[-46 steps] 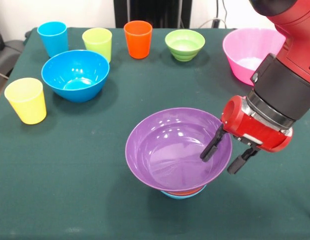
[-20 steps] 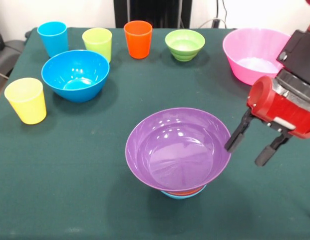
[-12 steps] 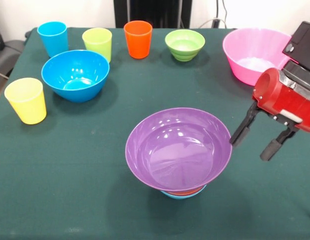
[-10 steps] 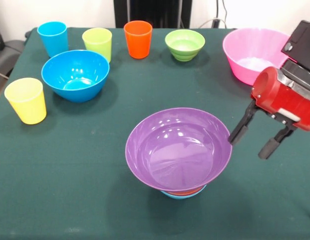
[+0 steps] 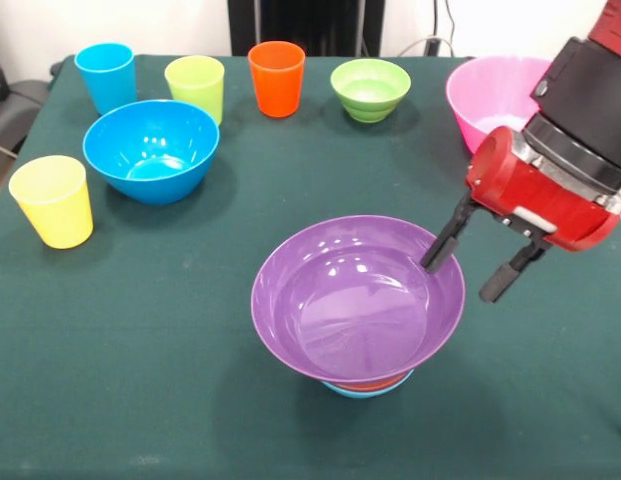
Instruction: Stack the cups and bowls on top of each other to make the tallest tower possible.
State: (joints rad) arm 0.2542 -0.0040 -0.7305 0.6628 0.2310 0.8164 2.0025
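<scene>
The tower [image 5: 362, 312] is judged three bowls high: the purple bowl [image 5: 356, 296] is seated on orange and light-blue bowls at the counter [image 5: 140, 350] front. The end effector [image 5: 468, 268] is held empty, fingers apart, at the purple rim's right side. A further bowl, possibly the pink bowl [image 5: 495, 105] beyond it, must later be fetched.

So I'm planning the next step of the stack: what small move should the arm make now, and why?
Probably move slightly left and down so the open fingers straddle the purple bowl's right rim. The gripper is open and empty beside the purple bowl, which already sits on the tower, over the small orange and light-blue bowls. The fingers are not yet astride its rim.
</scene>
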